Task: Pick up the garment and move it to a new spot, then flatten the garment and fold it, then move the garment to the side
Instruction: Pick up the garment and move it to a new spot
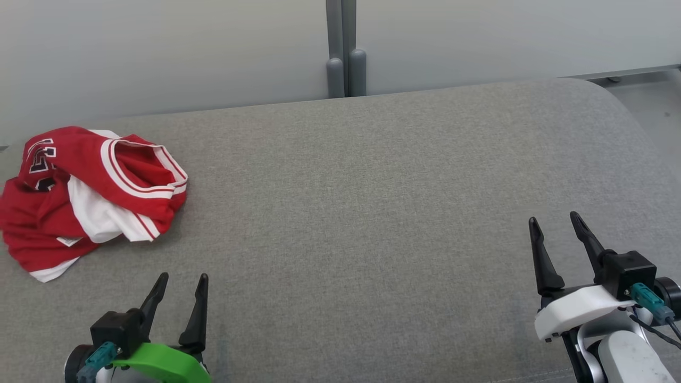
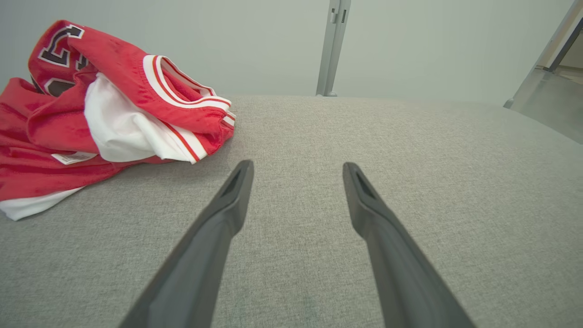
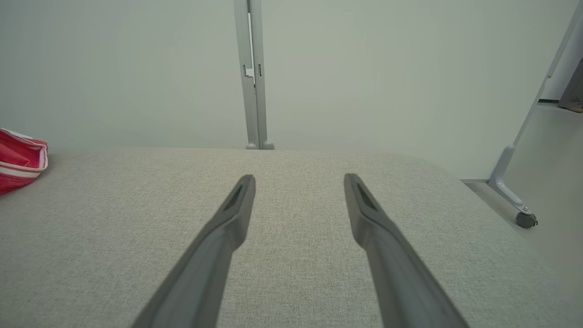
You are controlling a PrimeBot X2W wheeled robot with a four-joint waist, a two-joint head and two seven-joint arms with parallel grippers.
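The garment (image 1: 90,194) is a red jersey with white trim and dark numbers, lying crumpled at the far left of the grey fabric surface (image 1: 362,213). The left wrist view has the garment (image 2: 104,114) at its upper left, ahead and to the left of the fingers. My left gripper (image 1: 182,277) stands open near the front edge, below and right of the jersey, apart from it, with nothing between its fingers. Far off at the lower right, my right gripper (image 1: 555,219) is open too and holds nothing. An edge of the garment (image 3: 20,159) peeks in at the left of the right wrist view.
A pale wall panel with a grey vertical post (image 1: 345,48) runs behind the surface. The surface rounds off at the right, where bare floor and a wheeled frame leg (image 3: 514,200) lie beyond it. Wide bare fabric stretches between jersey and right gripper.
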